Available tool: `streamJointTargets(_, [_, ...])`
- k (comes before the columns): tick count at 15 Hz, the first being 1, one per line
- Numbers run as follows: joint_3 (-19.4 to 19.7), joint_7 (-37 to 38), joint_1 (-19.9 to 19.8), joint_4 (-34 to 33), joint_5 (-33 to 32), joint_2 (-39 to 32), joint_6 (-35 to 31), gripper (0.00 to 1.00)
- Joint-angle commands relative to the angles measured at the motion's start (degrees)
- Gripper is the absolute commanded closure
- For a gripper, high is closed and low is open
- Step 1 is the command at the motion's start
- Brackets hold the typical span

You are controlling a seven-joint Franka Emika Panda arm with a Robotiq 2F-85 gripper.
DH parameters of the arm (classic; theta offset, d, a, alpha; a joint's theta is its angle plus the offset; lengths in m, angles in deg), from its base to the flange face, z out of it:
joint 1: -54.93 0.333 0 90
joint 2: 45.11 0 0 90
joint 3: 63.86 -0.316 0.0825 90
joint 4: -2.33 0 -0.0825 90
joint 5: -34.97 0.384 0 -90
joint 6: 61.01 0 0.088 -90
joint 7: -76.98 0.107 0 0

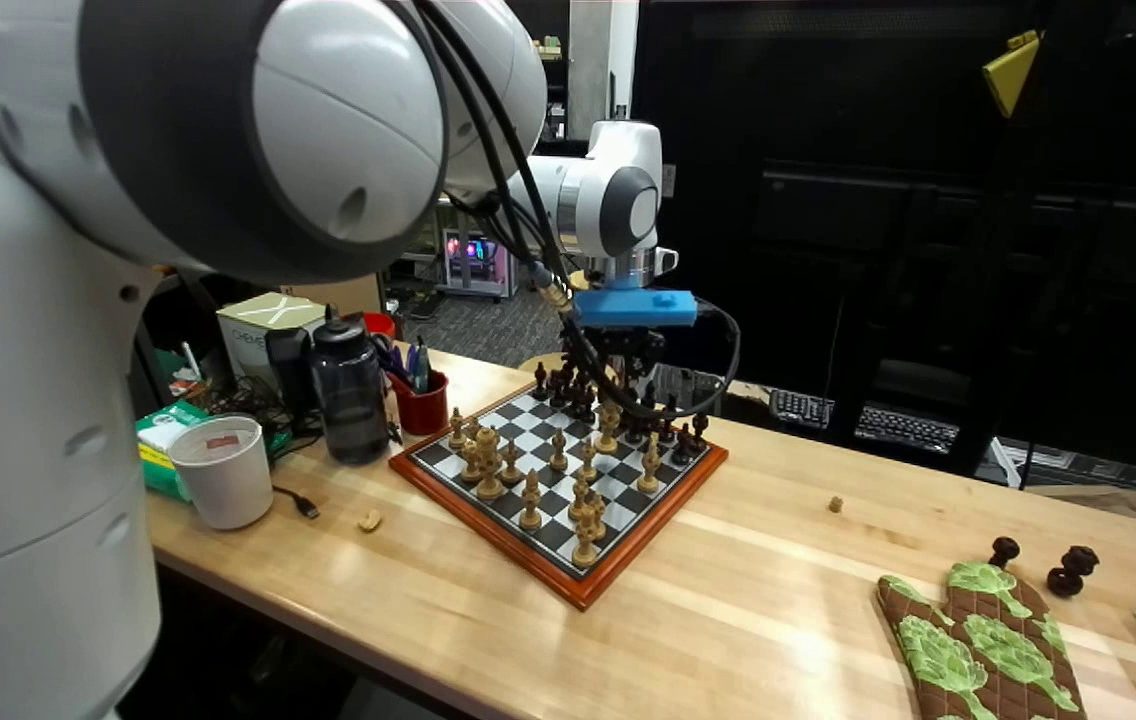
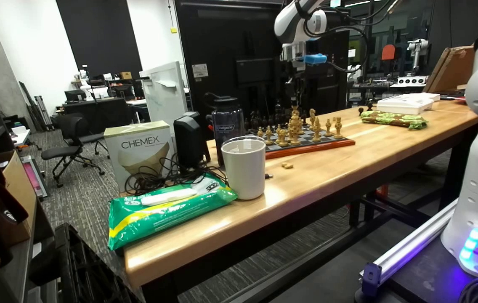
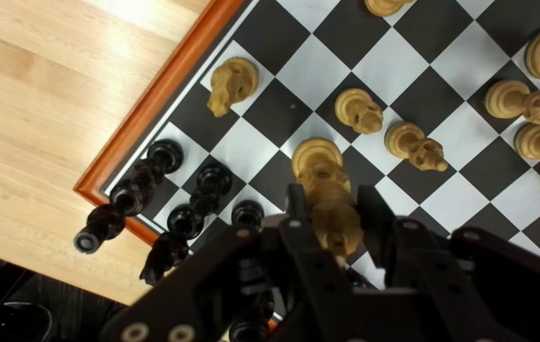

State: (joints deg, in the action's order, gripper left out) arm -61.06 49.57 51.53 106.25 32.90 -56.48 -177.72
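Note:
My gripper (image 3: 329, 199) is low over a chessboard (image 3: 153, 92) with an orange-brown wooden rim. Its black fingers lie against both sides of a tall tan chess piece (image 3: 317, 154), with no clear gap. The piece stands upright, and it also shows in an exterior view (image 1: 608, 430). Whether its base touches the board is hard to tell. Nearby tan pieces are a knight (image 3: 233, 83) and two smaller pieces (image 3: 358, 111). Dark pieces (image 3: 208, 187) crowd the board on one side, partly hidden by the gripper. The gripper (image 2: 298, 94) also shows in an exterior view, its fingertips unclear.
A white mug (image 1: 223, 475), a dark bottle (image 1: 350, 395) and a red pen cup (image 1: 423, 405) stand beside the board. A tan piece (image 1: 369, 520) lies near the mug. An oven mitt (image 1: 988, 640), dark pieces (image 1: 1071, 572) and a small tan object (image 1: 835, 504) lie farther along.

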Motion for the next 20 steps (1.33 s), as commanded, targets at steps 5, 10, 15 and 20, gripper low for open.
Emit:
streamJointTargets(5, [-0.7, 0.5, -0.6, -1.6, -0.3, -1.5, 1.3, 0.92])
streamJointTargets(10, [-0.8, 0.1, -0.8, -1.2, 0.1, -1.8, 1.1, 0.92])
streamJointTargets(15, [-0.8, 0.1, -1.0, -0.8, 0.1, -1.5, 1.0, 0.34])
streamJointTargets(20, [-0.8, 0.3, -1.0, -0.4, 0.0, -0.8, 1.0, 0.02])
